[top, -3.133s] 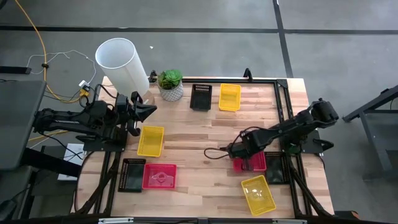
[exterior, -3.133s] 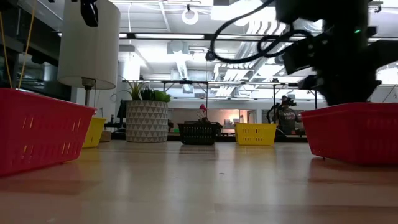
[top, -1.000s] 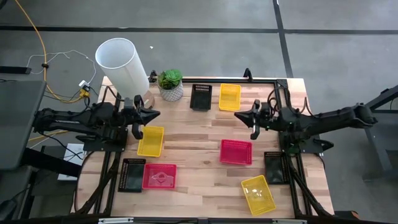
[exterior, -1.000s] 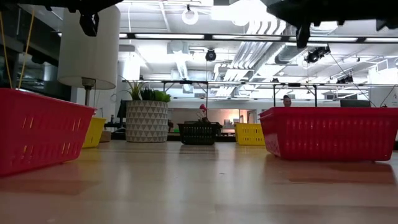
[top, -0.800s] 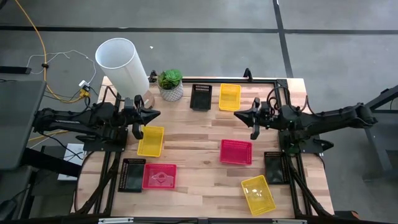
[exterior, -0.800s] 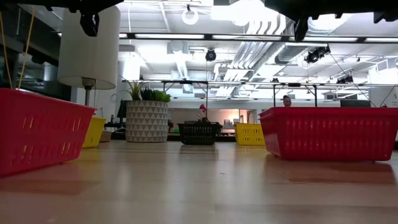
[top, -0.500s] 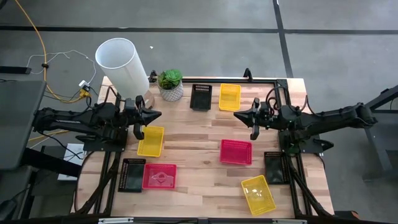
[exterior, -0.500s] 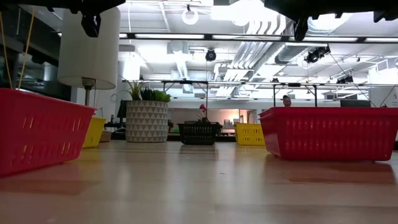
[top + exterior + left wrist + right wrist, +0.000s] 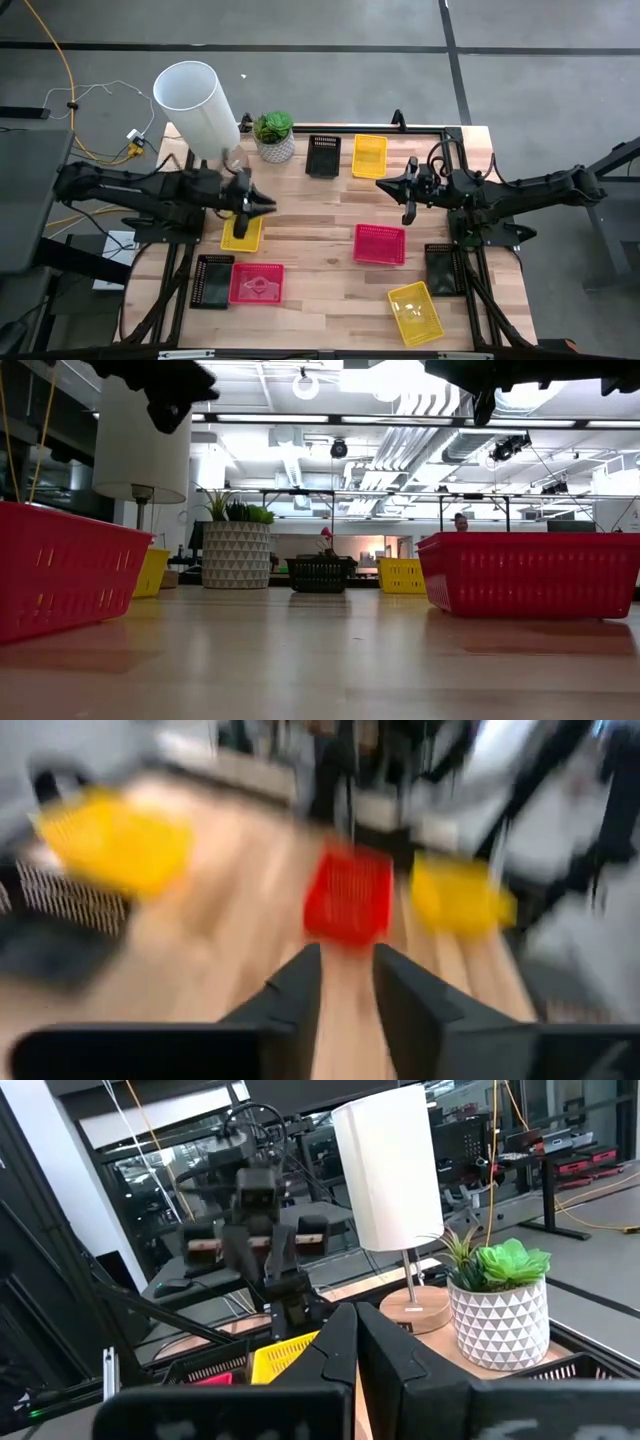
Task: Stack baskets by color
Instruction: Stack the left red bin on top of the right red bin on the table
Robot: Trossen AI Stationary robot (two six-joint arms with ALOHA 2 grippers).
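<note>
I see the yellow basket (image 9: 241, 231) near the table's left edge, long axis running front to back, directly under my left gripper (image 9: 266, 203), whose fingers are parted with nothing between them. That arm is clearly nearer; my right gripper (image 9: 384, 181) hangs pressed shut by the far yellow basket (image 9: 369, 156)
</note>
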